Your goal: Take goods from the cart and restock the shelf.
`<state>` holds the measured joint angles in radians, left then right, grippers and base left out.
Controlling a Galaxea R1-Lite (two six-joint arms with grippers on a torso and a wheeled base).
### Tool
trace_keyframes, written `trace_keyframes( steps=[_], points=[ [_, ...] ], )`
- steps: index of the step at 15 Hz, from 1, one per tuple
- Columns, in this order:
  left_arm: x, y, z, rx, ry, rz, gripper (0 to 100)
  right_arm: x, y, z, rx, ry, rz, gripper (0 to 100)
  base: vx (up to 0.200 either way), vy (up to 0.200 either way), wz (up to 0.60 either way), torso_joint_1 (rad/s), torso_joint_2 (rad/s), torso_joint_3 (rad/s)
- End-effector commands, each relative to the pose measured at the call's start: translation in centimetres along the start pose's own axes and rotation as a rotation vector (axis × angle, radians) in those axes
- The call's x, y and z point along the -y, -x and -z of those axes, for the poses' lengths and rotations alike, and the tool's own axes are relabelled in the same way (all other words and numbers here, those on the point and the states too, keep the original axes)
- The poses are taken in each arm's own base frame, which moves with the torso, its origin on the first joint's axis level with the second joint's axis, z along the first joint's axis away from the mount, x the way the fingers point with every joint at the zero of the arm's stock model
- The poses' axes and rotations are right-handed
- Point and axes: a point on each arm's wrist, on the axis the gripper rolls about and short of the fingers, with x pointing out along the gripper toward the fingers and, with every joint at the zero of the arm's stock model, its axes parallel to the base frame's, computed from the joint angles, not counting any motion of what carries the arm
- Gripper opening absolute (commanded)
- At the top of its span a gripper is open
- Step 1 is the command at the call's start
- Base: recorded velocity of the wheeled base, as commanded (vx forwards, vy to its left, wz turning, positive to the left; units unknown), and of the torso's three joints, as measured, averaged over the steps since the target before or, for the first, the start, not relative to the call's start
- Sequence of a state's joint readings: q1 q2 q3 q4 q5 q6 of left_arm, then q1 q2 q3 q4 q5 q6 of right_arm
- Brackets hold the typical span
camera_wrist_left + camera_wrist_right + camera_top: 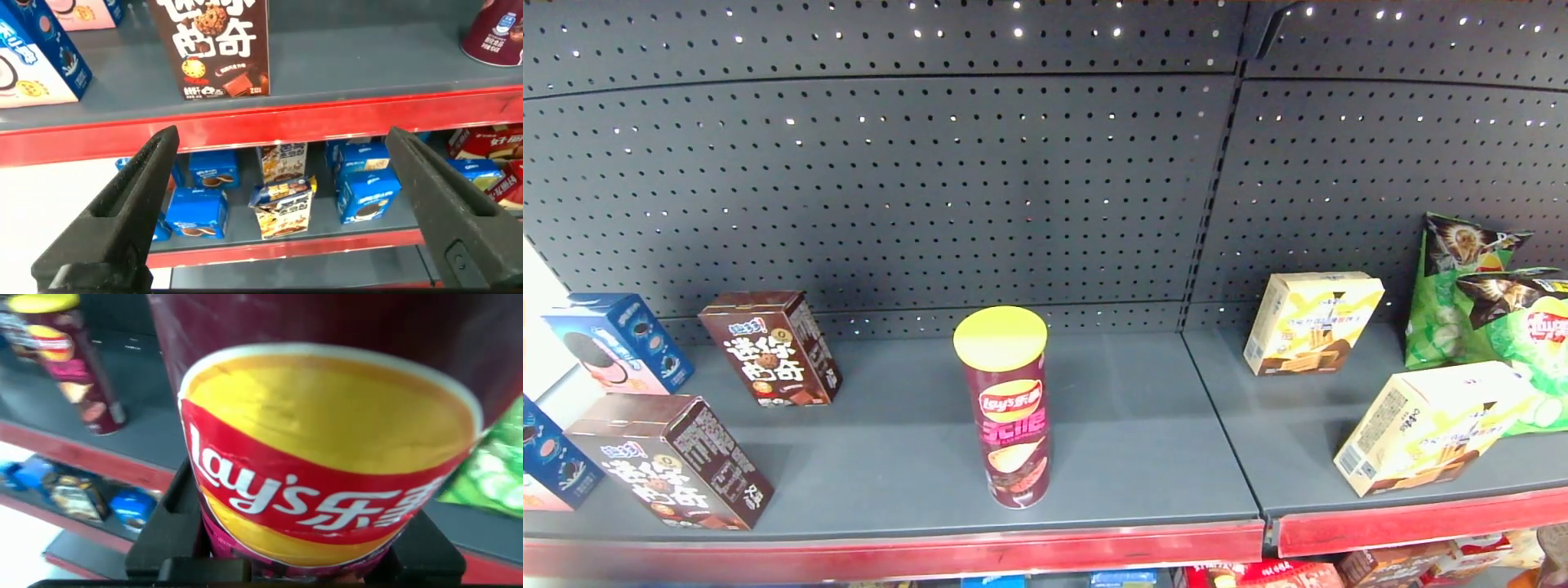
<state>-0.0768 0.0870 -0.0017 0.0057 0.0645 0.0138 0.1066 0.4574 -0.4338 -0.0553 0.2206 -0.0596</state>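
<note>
A maroon chip can [1006,406] with a yellow lid stands upright mid-shelf on the grey shelf board [1135,441]. In the right wrist view a second maroon chip can [327,457] sits very close between the dark fingers [167,531] of my right gripper [294,559], which is shut on it; the shelved can [69,363] stands farther off. My left gripper [282,139] is open and holds nothing, in front of the shelf's red front edge [343,110], just below a brown cookie box [216,45].
Two brown cookie boxes [772,347] [678,461] and blue cookie boxes [621,343] stand at the shelf's left. Yellow wafer boxes [1311,322] [1429,429] and green chip bags [1503,318] fill the right. The lower shelf holds blue boxes [368,192] and a wafer box [282,204].
</note>
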Motion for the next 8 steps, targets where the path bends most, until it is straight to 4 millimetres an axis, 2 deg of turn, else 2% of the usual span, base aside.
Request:
trace_keyframes(
  steps=[1, 3, 7, 8],
  points=[
    [0.0, -0.04, 0.0, -0.006, 0.0, 0.0, 100, 0.23, -0.55, -0.8, -0.045, 0.011, 0.022, 0, 0.0, 0.0, 0.0, 0.0, 0.0, 0.0],
    [0.0, -0.04, 0.0, -0.006, 0.0, -0.002, 100, 0.13, -0.23, -0.51, -0.071, 0.022, 0.01, 0, 0.0, 0.0, 0.0, 0.0, 0.0, 0.0],
    [0.0, -0.04, 0.0, -0.006, 0.0, -0.002, 100, 0.15, -0.33, -0.5, -0.076, 0.021, 0.01, 0, 0.0, 0.0, 0.6, 0.002, 0.0, -0.001],
    [0.0, -0.04, 0.0, -0.006, 0.0, -0.002, 100, 0.15, -0.39, -0.37, -0.082, 0.02, 0.009, 0, 0.0, 0.0, 0.0, 0.0, 0.0, 0.0]
  ],
)
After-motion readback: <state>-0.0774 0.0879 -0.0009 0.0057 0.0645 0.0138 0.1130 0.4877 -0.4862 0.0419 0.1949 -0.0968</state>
